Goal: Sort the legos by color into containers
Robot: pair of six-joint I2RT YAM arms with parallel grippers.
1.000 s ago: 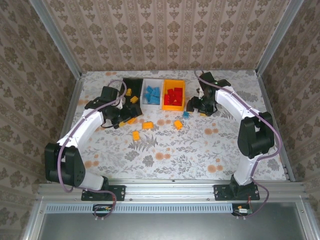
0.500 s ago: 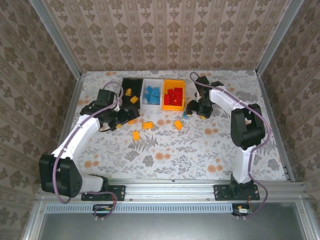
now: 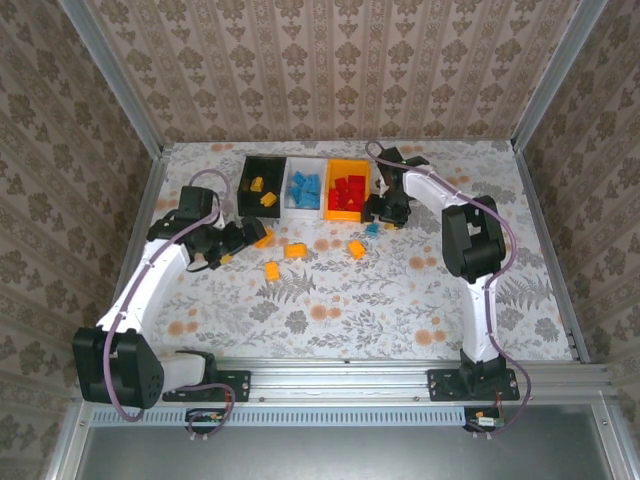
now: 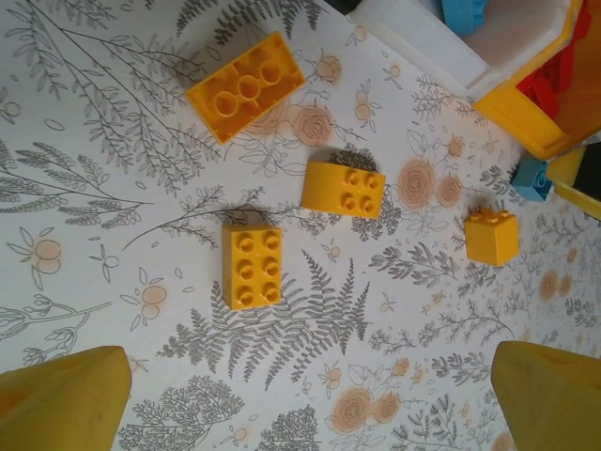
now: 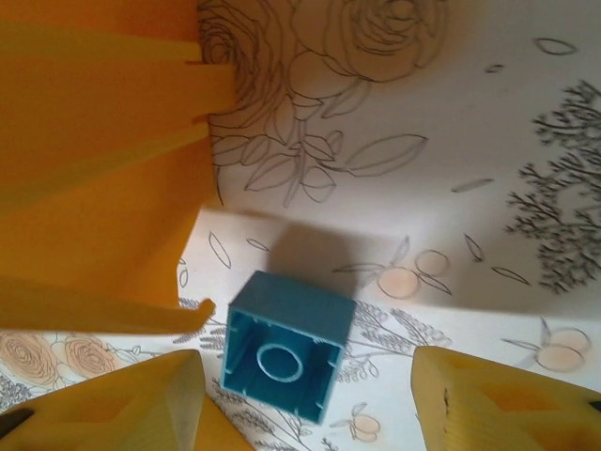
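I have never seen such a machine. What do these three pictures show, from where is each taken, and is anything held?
Two white robot arms, a left arm and a right arm, are bolted at the near edge of a flowered table; each ends in a two-finger hand. The wide picture is taken from above and behind them. The other two come from a camera on each wrist, so the yellow shapes at the bottom are that hand's fingers. On the table stand a black bin, a white bin and an orange bin. Four yellow bricks lie near the open left hand. The right hand is open around an upside-down blue brick beside the orange bin, without touching it. Nothing is held.
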